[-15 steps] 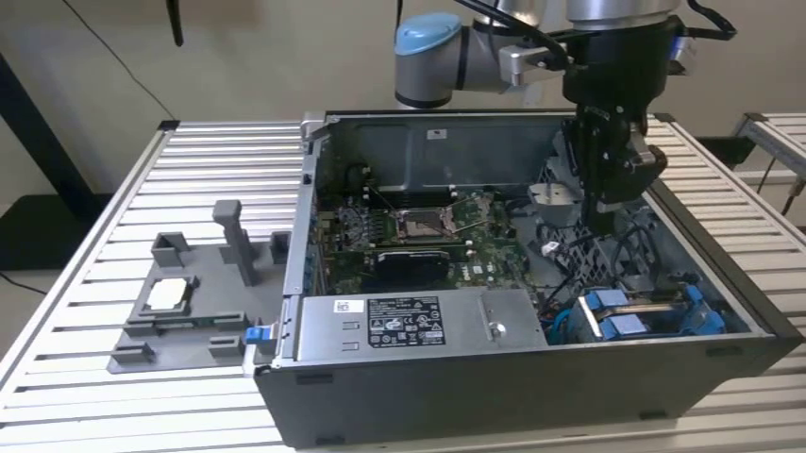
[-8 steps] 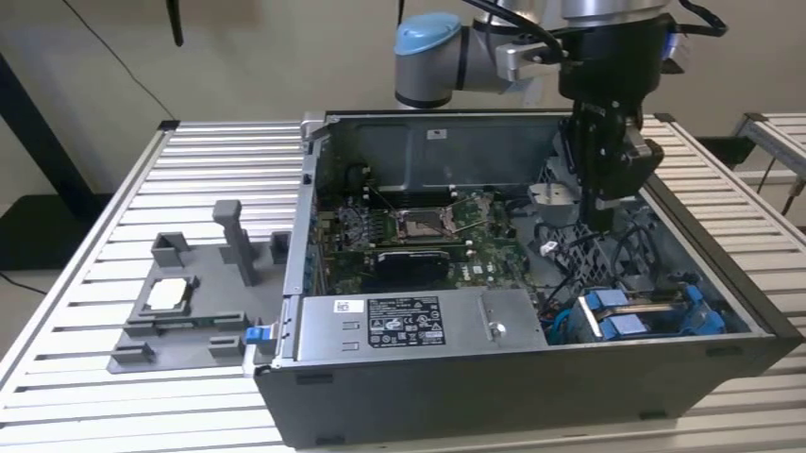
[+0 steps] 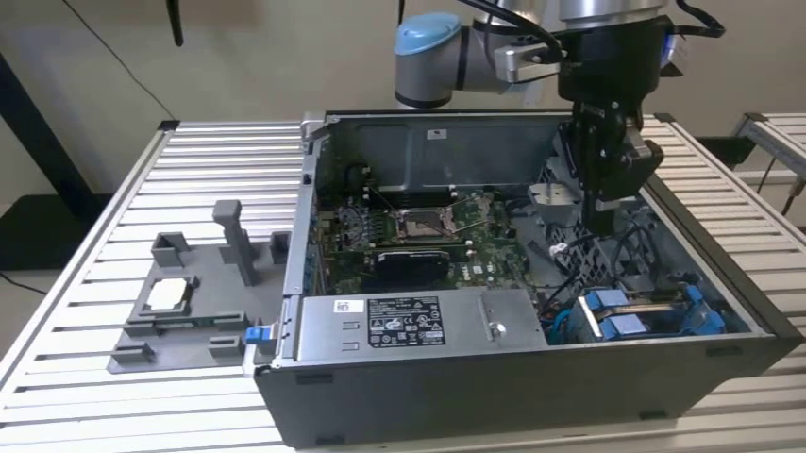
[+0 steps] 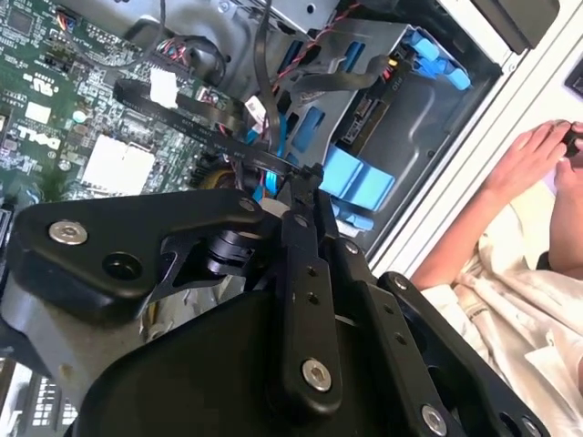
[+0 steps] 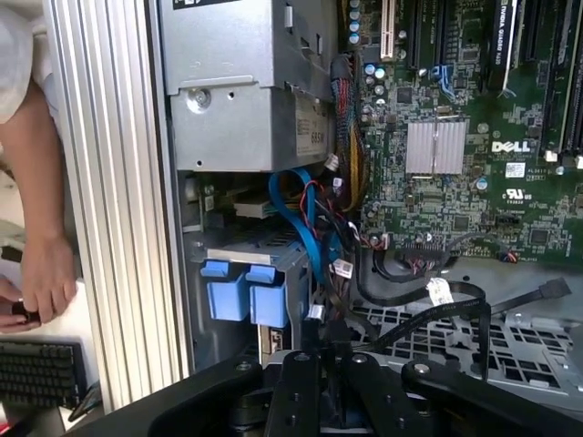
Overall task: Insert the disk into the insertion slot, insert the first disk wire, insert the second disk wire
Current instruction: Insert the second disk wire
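Computer case [image 3: 504,401], open on top, stands on the slatted table [image 3: 214,160] toward the exterior view's right. Inside it, a motherboard [image 3: 416,226] lies along the far wall and a silver power-supply box [image 3: 416,321] along the near wall. The insertion slot [image 3: 655,332] is in the case's near corner on the exterior view's right. The disk [image 3: 636,316], known by its blue carrier, sits in that slot; how deep it sits cannot be told.

The gripper [image 3: 603,225] hangs inside the case by the wall on the exterior view's right, between the motherboard and the slot. In the second wrist view its claw [image 4: 307,173] looks pressed together on a black wire [image 4: 209,123]. Red, blue and black cables crowd the gap around the fingertips, so there is little free room; the perforated floor beside it is barer.

On the table at the exterior view's left lies a grey fixture tray [image 3: 176,321] with a small silver part [image 3: 168,294] in it. In the first wrist view a person's hand [image 5: 41,278] rests past the table's edge.
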`<state>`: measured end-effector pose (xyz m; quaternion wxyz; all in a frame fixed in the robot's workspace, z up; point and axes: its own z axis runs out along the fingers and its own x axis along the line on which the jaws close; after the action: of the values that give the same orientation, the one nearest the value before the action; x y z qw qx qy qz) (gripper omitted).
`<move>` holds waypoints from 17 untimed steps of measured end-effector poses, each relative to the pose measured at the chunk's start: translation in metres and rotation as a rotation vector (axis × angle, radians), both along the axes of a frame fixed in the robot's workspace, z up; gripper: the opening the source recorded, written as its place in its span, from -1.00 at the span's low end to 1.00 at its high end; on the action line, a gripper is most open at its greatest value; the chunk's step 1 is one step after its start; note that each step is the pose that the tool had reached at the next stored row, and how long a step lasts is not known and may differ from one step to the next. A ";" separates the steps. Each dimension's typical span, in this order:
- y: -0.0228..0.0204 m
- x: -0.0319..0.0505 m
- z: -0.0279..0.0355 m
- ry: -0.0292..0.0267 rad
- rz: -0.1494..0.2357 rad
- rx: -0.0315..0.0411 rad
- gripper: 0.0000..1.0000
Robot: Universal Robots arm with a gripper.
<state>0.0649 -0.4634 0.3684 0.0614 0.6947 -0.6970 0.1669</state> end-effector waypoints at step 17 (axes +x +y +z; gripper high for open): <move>0.0000 -0.0001 -0.0026 -0.0015 0.000 -0.0091 -0.53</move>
<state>0.0648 -0.4634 0.3658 0.0640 0.6943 -0.6963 0.1706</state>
